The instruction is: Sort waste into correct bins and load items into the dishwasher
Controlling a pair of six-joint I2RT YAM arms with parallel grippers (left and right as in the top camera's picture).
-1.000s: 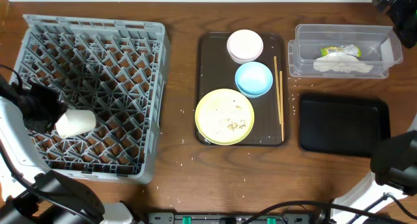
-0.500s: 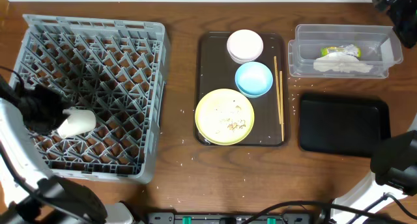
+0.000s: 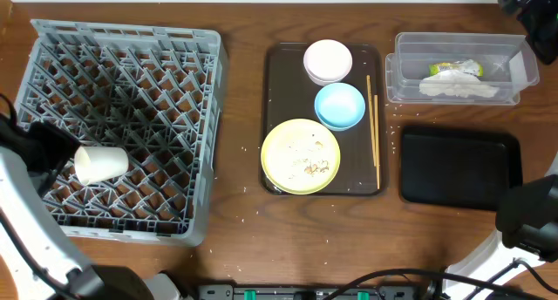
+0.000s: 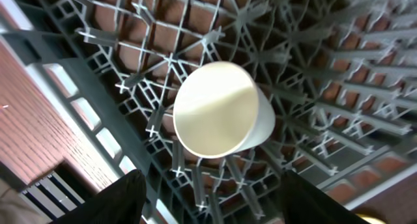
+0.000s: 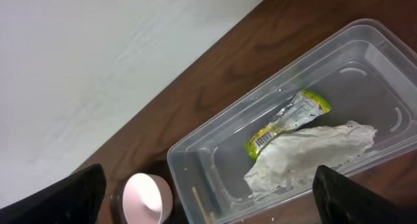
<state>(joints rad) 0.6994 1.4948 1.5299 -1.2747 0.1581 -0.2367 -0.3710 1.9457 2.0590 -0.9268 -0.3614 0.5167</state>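
Note:
The small white cup [image 3: 100, 163] lies on its side in the grey dishwasher rack [image 3: 131, 73]. My left gripper [image 3: 59, 153] stands open just left of it, not touching; in the left wrist view the cup [image 4: 218, 110] rests free beyond my spread fingers [image 4: 111, 198]. My right gripper [image 5: 208, 211] hangs open to the right of the clear tub [image 5: 195, 165], which holds the yellow-green wrapper [image 5: 287, 123] and white napkin [image 5: 306, 155]. The pink bowl [image 3: 328, 61], blue bowl [image 3: 339, 105], yellow plate [image 3: 301, 156] with crumbs [image 3: 312, 167] and chopsticks [image 3: 373, 130] sit on the brown tray [image 3: 279, 82].
A glossy black tray [image 3: 458, 165] lies on the table in front of the clear tub [image 3: 397, 69]. A few crumbs are scattered on the wood around the brown tray. The right arm [image 3: 532, 8] sits at the far right corner.
My left gripper has opened and let go of the cup, then drawn back to the left. The cup now rests in the rack. The right arm has not moved.

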